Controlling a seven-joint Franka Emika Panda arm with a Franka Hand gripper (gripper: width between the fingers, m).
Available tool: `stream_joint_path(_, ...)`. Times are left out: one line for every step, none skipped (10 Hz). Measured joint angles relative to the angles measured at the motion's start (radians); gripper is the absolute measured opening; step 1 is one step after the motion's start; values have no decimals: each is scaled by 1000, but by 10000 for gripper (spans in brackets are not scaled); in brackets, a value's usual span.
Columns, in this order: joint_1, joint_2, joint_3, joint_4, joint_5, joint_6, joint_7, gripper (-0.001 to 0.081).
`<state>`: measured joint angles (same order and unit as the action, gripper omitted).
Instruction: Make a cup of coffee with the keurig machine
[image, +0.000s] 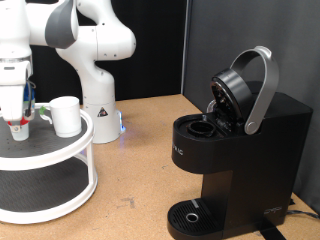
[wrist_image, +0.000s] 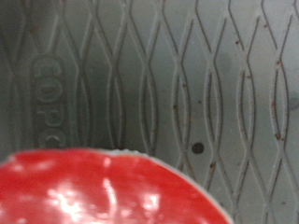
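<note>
The white cup (image: 66, 116) stands upright on the top tier of a round white stand (image: 84, 141) at the exterior view's left. My gripper (image: 18, 120) hangs just to the cup's left, straight over a small white pod with a red top (image: 19, 130) that sits on the tier's grey mat. The fingertips reach down to the pod. In the wrist view the pod's red top (wrist_image: 103, 191) is very close, over the patterned grey mat (wrist_image: 168, 84); no fingers show there. The black keurig machine (image: 235, 160) stands at the right with its silver-handled lid (image: 262, 85) raised and the pod chamber (image: 203, 128) open.
The stand has a lower tier (image: 50, 185) with a grey mat. The arm's white base (image: 98, 110) stands behind the stand. The machine's round drip tray (image: 190, 215) holds nothing. A wooden tabletop (image: 140, 170) lies between stand and machine.
</note>
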<state>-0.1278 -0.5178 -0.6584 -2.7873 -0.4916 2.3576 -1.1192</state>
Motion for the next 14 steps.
stream_joint_path(0, 17, 0, 0, 0, 10, 3, 805)
stream_joint_path(2, 32, -2, 1, 11, 14, 4, 805)
stream_joint_path(4, 43, -5, 1, 24, 15, 2, 805)
stream_joint_path(9, 47, -12, 1, 37, 15, -4, 779)
stream_joint_path(10, 46, -15, 2, 52, 15, -16, 779)
stream_joint_path(10, 46, -17, 3, 65, 15, -27, 606)
stream_joint_path(10, 46, -18, 4, 74, 15, -34, 606)
stream_joint_path(10, 46, -18, 5, 78, 15, -35, 433)
stream_joint_path(10, 46, -18, 5, 79, 15, -35, 422)
stream_joint_path(10, 46, -18, 6, 79, 15, -35, 422)
stream_joint_path(10, 44, -18, 8, 80, 8, -35, 422)
stream_joint_path(11, 37, -17, 14, 90, -7, -40, 422)
stream_joint_path(12, 25, -15, 23, 107, -37, -52, 422)
stream_joint_path(15, 6, -10, 39, 125, -78, -60, 422)
